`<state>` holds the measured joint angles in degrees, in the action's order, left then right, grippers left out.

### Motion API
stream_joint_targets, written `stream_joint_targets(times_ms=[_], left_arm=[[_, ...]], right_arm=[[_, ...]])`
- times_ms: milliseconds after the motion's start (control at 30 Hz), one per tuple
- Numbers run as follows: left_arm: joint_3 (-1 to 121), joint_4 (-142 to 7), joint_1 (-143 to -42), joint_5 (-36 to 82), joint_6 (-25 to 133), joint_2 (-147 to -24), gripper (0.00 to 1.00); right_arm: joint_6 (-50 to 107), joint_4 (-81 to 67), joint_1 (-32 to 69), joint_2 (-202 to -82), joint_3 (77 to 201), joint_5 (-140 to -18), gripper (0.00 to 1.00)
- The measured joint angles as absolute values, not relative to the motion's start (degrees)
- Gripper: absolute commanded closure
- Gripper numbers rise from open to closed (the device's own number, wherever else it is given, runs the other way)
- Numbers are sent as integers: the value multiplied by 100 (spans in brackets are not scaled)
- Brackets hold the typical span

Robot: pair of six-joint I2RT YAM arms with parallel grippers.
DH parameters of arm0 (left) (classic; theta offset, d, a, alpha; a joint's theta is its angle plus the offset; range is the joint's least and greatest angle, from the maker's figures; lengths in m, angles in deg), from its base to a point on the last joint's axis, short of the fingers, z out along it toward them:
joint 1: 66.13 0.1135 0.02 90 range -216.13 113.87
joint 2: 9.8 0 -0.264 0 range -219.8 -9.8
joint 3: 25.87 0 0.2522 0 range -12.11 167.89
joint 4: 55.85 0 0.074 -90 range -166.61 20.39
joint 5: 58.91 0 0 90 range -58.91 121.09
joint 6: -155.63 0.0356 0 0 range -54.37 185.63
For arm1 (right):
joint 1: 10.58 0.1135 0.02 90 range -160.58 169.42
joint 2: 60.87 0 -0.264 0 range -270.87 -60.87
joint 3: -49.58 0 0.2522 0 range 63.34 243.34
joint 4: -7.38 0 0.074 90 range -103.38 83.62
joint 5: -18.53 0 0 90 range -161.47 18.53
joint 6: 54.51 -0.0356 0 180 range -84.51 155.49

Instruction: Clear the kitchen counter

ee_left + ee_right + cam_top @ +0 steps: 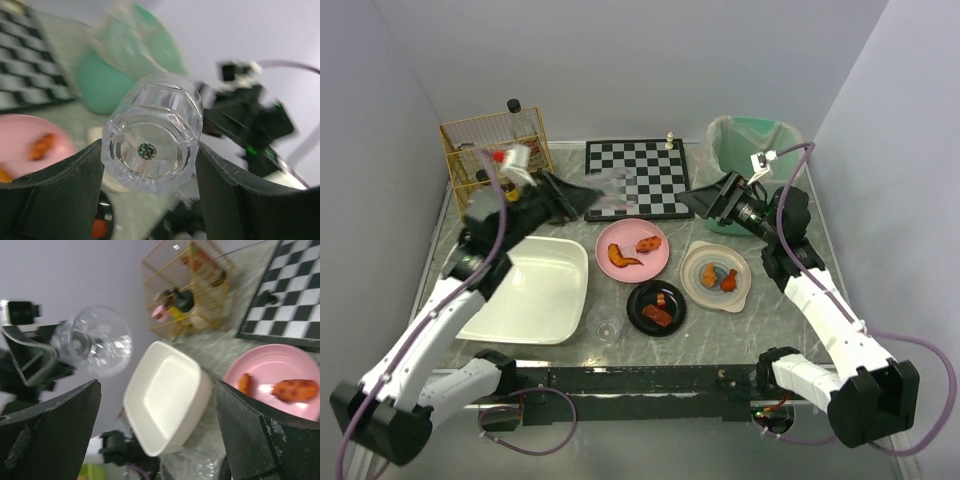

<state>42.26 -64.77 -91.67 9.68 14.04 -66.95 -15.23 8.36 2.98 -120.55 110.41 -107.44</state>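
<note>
Tabletop [720,340] clearing goes best if my left pincer [150,165], clamped on the clear glass [152,142], lowers it upright into the white tub [545,285]; my right pincer [155,405] gapes empty.

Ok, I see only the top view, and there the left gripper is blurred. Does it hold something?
Observer: Yes. The left wrist view shows a clear glass clamped between the fingers of the left gripper.
Operator: What shape does the glass have?
Observer: In the right wrist view it has a round bowl that narrows toward the end in the gripper.
Operator: And the right gripper, is something in it?
Observer: No. The right gripper is open. Between its fingers you see the white tub and another clear glass beyond.
</note>
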Motion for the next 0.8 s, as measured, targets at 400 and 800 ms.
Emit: stream_joint_targets(times_ms=[400, 800], left_arm=[[5214, -10848, -8511, 4067, 2774, -6485, 99], [4762, -12011, -9954, 6067, 1762, -7696, 99]], right_arm=[[-544, -521, 224, -12005, 11059, -10062, 0], [-491, -644, 211, -12311, 10971, -10257, 0]])
